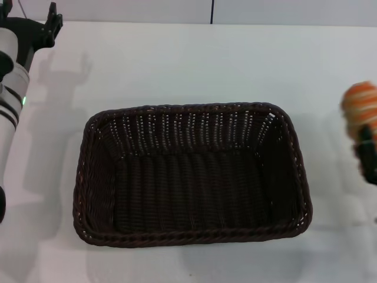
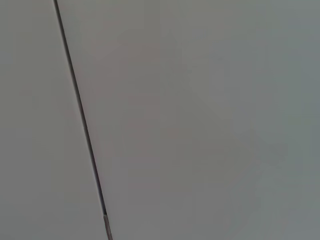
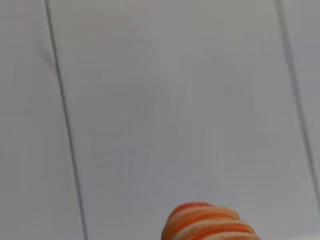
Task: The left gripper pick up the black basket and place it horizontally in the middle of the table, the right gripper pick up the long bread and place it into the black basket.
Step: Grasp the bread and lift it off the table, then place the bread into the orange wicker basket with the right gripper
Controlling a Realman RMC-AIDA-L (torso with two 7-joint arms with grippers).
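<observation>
In the middle of the table (image 1: 188, 65), seen from the head camera, the basket (image 1: 94, 177) sits flat and open side up, its long axis running left to right, with nothing inside it. Far off at the left edge the left gripper (image 1: 50, 26) hangs over the table's far left corner, well apart from the basket; its fingers are spread. At the right edge the bread (image 1: 360, 109) is up off the table, standing on end, with the right gripper (image 1: 368, 154) clamped on its lower part, right of the basket.

The left wrist camera shows only a pale surface with a thin dark seam.

The right wrist camera shows the bread's (image 3: 210, 225) striped end against pale panels.
</observation>
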